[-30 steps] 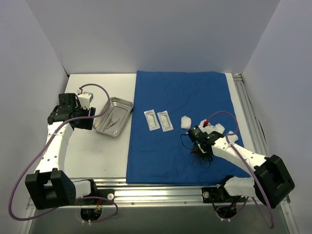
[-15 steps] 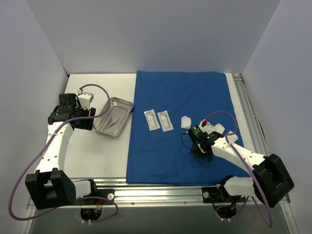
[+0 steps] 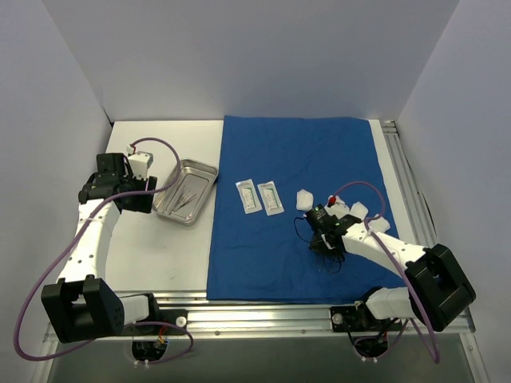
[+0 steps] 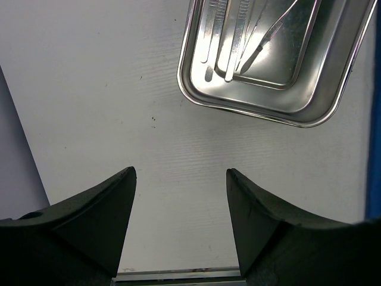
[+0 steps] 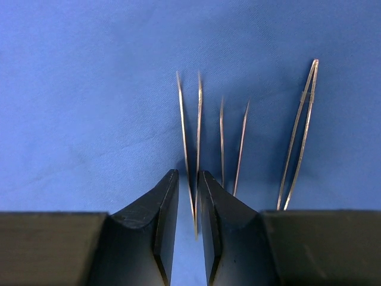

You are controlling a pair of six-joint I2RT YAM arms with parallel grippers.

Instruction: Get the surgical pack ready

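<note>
Blue cloth (image 3: pixel 263 255) covers the right part of the white table (image 3: pixel 152 255). On the bare table just left of the cloth stands a steel tray (image 3: pixel 206 182) with thin metal tools (image 3: pixel 185 195) lying inside it. Near the middle of the cloth a white sachet (image 3: pixel 249 196) and a second sachet (image 3: pixel 271 197) lie side by side, with a gauze wad (image 3: pixel 304 199) a little to their right.

The right gripper (image 3: pixel 326 242) hangs low over the cloth, near the wad. From its wrist camera its fingers (image 5: pixel 166 220) stand close together with only a narrow gap, and one pair of tweezers (image 5: pixel 184 131) runs into that gap. I cannot tell whether the fingers pinch it or only straddle it. A second pair (image 5: pixel 222 143) lies on the cloth just beside, and a third pair (image 5: pixel 315 64) lies further to the right.

The left gripper (image 4: pixel 181 202) is spread wide over bare table and holds nothing; the tray's near rim (image 4: pixel 250 110) lies just ahead of it.
</note>
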